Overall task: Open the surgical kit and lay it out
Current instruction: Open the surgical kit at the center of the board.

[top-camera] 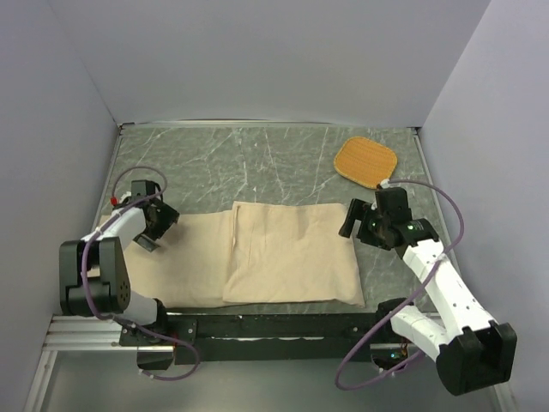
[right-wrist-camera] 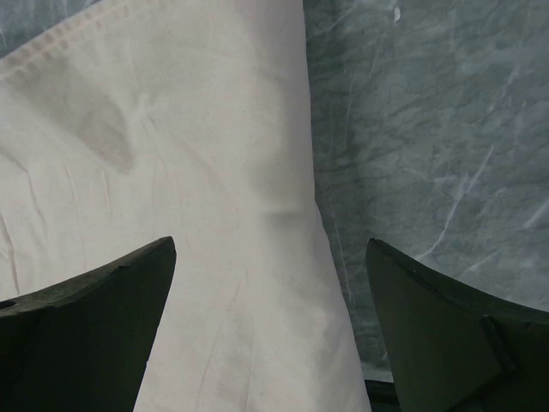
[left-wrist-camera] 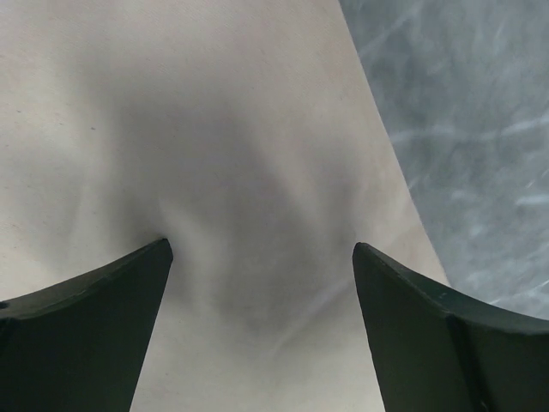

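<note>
The surgical kit is a beige cloth bundle (top-camera: 292,253) near the table's front, still folded over its contents, with one flap (top-camera: 184,257) spread flat to the left. My left gripper (top-camera: 153,230) hovers over that flap's left part, jaws wide open, and only bare cloth (left-wrist-camera: 249,154) shows between them. My right gripper (top-camera: 353,220) stands open well above the bundle's right edge (right-wrist-camera: 283,206), nothing held. Tray and instruments are hidden under the cloth.
An orange woven pad (top-camera: 366,161) lies at the back right on the grey marbled table (top-camera: 257,163). Grey walls close in the left, back and right sides. A black rail (top-camera: 283,324) runs along the front edge, just below the bundle.
</note>
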Robot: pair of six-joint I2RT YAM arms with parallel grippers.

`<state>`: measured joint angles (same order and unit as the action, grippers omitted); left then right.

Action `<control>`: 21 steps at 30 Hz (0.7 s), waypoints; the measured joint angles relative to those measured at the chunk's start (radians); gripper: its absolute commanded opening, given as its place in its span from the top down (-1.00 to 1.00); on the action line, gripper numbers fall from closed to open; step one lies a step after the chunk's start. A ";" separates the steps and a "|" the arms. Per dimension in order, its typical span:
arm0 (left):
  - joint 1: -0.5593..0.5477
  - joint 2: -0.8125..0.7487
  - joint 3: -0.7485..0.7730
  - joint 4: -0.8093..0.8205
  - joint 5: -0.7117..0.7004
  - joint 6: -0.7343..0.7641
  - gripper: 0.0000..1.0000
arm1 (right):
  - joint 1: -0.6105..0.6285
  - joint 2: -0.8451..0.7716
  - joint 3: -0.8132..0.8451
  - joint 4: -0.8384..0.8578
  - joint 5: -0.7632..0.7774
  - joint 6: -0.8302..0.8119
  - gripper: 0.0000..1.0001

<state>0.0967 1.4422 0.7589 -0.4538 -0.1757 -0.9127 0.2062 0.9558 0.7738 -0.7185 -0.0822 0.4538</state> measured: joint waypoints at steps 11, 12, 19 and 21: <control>0.159 0.164 0.148 -0.009 0.056 -0.006 -0.54 | 0.056 0.184 -0.081 0.094 -0.072 0.024 -1.00; 0.169 0.175 0.160 -0.013 0.058 -0.006 -0.53 | 0.072 0.196 -0.082 0.101 -0.074 0.028 -1.00; 0.271 0.207 0.195 -0.008 0.073 -0.004 -0.50 | 0.197 0.274 -0.053 0.175 -0.079 0.060 -1.00; 0.304 0.207 0.195 -0.003 0.070 0.002 -0.51 | 0.216 0.295 -0.036 0.181 -0.068 0.067 -1.00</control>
<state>0.4004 1.6493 0.9543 -0.4568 -0.1055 -0.9104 0.4221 1.2507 0.7376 -0.5373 -0.1497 0.5209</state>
